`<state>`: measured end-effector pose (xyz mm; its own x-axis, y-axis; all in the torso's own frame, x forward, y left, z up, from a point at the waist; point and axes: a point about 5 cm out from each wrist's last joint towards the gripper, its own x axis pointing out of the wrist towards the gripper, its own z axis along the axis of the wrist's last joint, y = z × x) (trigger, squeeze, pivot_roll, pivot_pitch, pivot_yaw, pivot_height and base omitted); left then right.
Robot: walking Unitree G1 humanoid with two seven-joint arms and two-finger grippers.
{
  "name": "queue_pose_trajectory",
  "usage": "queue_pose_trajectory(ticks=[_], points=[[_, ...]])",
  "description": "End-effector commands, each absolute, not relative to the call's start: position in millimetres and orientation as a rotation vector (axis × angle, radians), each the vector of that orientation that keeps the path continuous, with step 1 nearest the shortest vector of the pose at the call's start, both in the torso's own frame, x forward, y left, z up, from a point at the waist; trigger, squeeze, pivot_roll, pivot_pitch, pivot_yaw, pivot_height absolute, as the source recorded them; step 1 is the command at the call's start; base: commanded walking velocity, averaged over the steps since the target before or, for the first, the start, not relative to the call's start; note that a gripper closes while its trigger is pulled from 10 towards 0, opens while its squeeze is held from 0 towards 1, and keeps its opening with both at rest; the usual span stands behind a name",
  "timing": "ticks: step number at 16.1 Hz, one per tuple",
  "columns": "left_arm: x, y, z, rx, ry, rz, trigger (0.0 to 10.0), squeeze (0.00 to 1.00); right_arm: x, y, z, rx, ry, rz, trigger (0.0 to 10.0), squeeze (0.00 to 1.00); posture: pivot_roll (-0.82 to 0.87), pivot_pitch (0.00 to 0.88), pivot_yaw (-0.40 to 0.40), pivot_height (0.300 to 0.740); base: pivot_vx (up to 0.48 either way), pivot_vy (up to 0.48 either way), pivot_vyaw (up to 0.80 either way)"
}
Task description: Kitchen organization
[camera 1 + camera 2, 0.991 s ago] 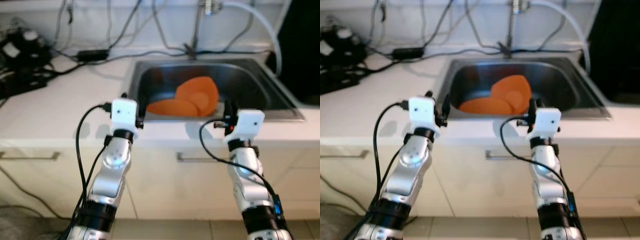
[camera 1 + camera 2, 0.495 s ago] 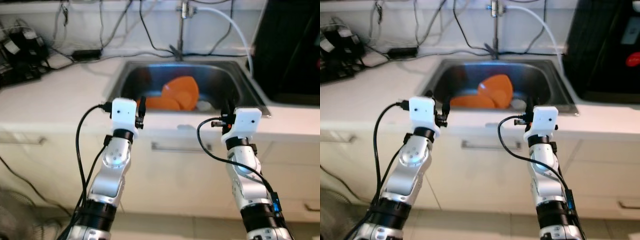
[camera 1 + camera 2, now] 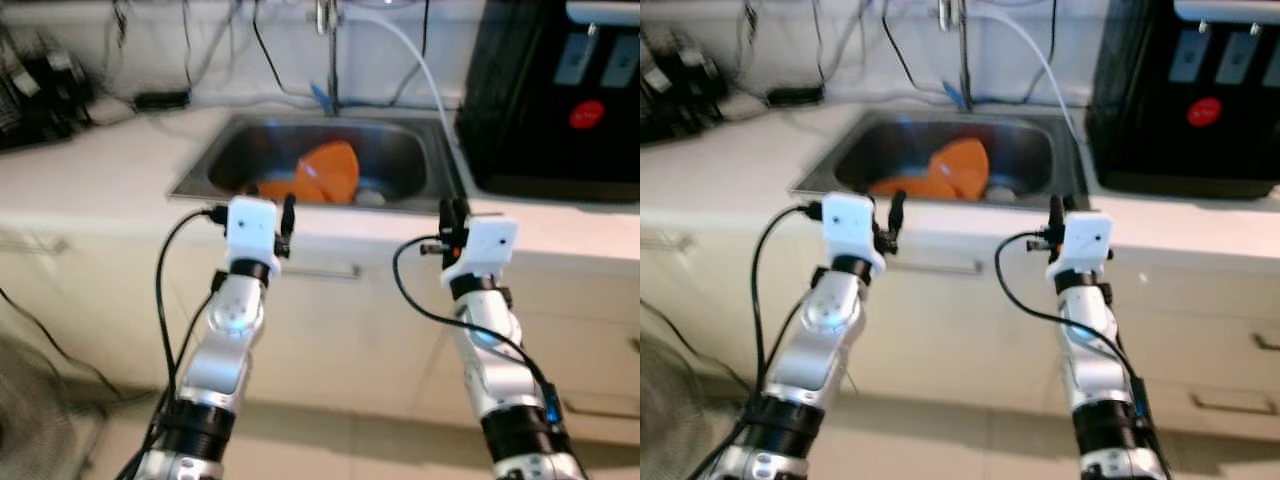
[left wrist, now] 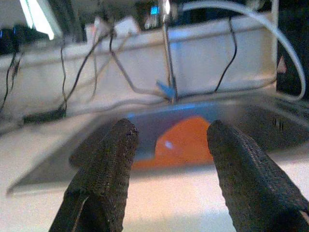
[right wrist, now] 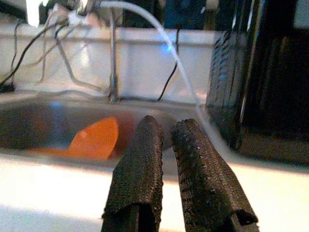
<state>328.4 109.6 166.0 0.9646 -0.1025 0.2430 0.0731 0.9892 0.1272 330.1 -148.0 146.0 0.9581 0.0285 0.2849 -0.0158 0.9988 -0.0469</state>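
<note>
A steel sink [image 3: 225,155] is set into the white counter ahead of me. Orange dishes [image 3: 322,172] lie in it, one flat and one leaning on the back wall, with a small pale item [image 3: 368,197] beside them. Both arms are raised in front of the counter edge, short of the sink. My left gripper [image 3: 287,214] is open with nothing between its fingers [image 4: 108,159], and the orange dish [image 4: 186,140] shows beyond them. My right gripper [image 3: 449,216] is shut and empty, its fingers [image 5: 140,154] pointing at the sink's right part.
A black appliance [image 3: 560,90] with a red spot stands on the counter right of the sink. A tap [image 3: 328,40] and white hose [image 3: 415,60] rise behind it. Cables and black gear [image 3: 40,85] lie at the left. Drawer fronts with a handle [image 3: 320,271] are below; a fan [image 3: 30,420] stands on the floor.
The whole view has shifted: the counter and sink now sit farther away and more to the left, and the black appliance has come into view. Both arms keep the same pose.
</note>
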Motion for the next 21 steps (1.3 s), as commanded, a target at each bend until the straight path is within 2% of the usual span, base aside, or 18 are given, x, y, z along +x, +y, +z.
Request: queue_pose_trajectory(ticks=[1, 21], points=[[329.7, 114.5, 166.6, 0.120, -0.248, -0.069, 10.0, 0.00, 330.5, -144.3, 148.1, -0.043, -0.293, 0.039, 10.0, 0.00, 0.05, 0.024, 0.055, 0.740, 0.000, -0.390, 0.00], [332.7, 116.9, 163.5, 0.121, -0.228, -0.058, 10.0, 0.00, 335.8, -158.1, 145.5, -0.039, -0.270, -0.022, 10.0, 0.00, 0.04, 0.038, 0.052, 0.740, 0.000, -0.392, -0.04]])
